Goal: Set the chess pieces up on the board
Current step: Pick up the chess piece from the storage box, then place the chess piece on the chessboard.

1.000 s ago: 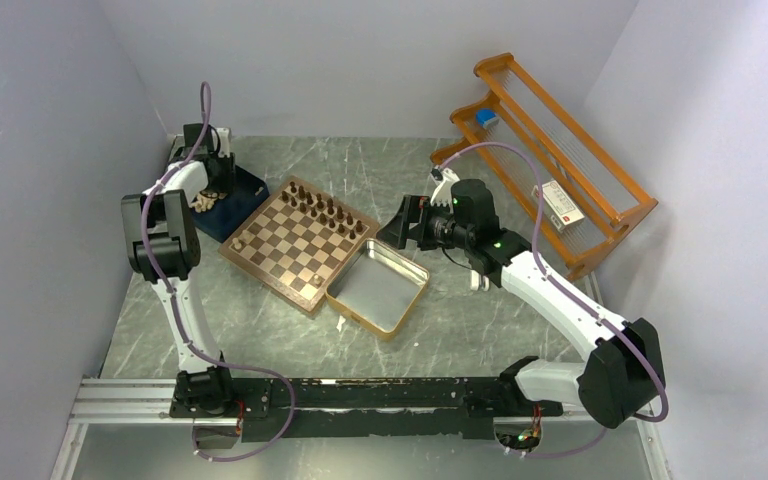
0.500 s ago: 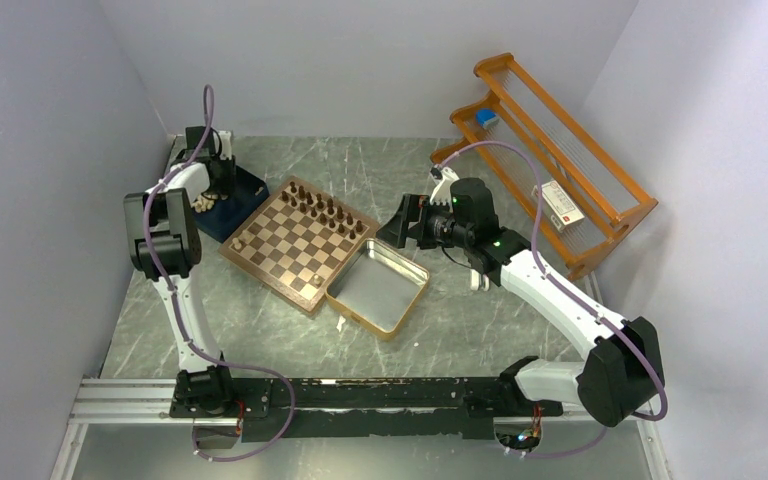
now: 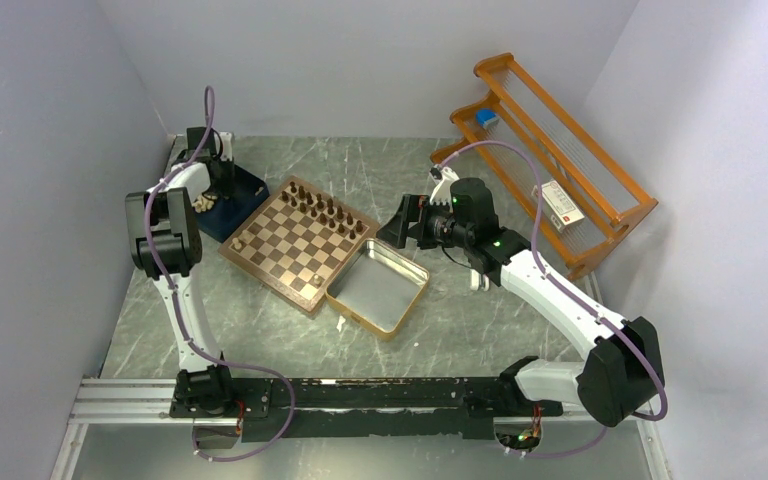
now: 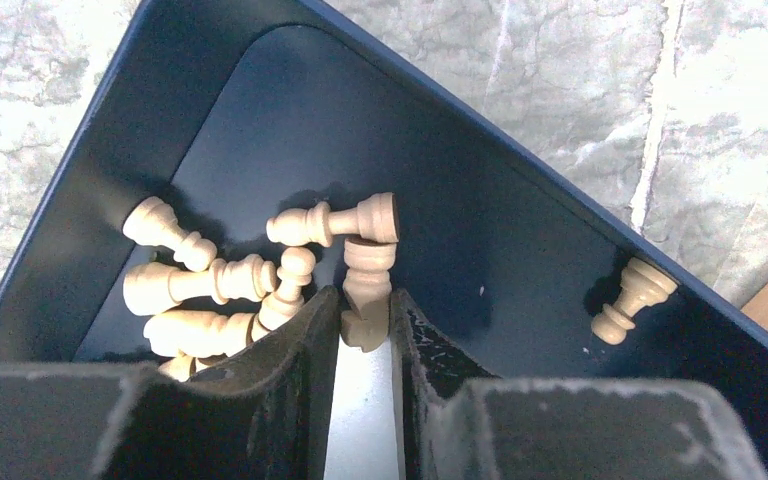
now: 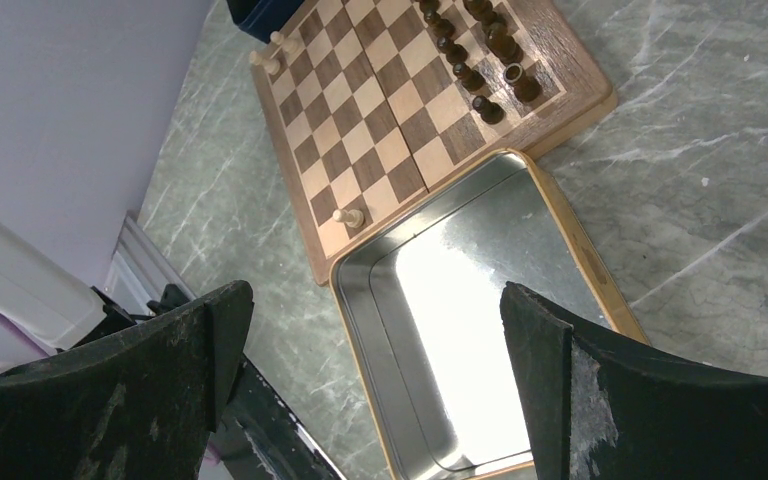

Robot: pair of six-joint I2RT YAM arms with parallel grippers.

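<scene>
left gripper point(image 4: 365, 312) reaches down into the navy tray point(image 4: 460, 190), its two fingers point(image 4: 300, 330) drawn narrow and pinching the end of a pale piece point(image 4: 368, 262) that lies between the tips. to that piece's nine o'clock in the left wrist view a heap of loose pale pieces point(image 4: 215, 285) lies on its sides, one of them resting across the gripped piece's far end; a lone pale piece point(image 4: 632, 297) lies apart at three o'clock against the tray wall. from above, the tray sits at ten o'clock of the board point(image 3: 278, 262), right along its upper-left edge. the board lies turned like a diamond on the marble-patterned table point(image 3: 480, 330), with dark pieces point(image 3: 325, 208) standing in rows along its one o'clock edge. only a few pale pieces stand on it: a corner pale piece point(image 3: 237, 243) at nine o'clock and a near pale piece point(image 3: 316, 279) toward six o'clock, close to the rim. the silver tin point(image 3: 378, 287) lies open-side up, touching the board's four o'clock edge. right gripper point(image 5: 375, 300) hangs above the tin with its jaws spread wide and nothing between them. an orange wooden rack point(image 3: 550, 150) leans at two o'clock by the wall.
</scene>
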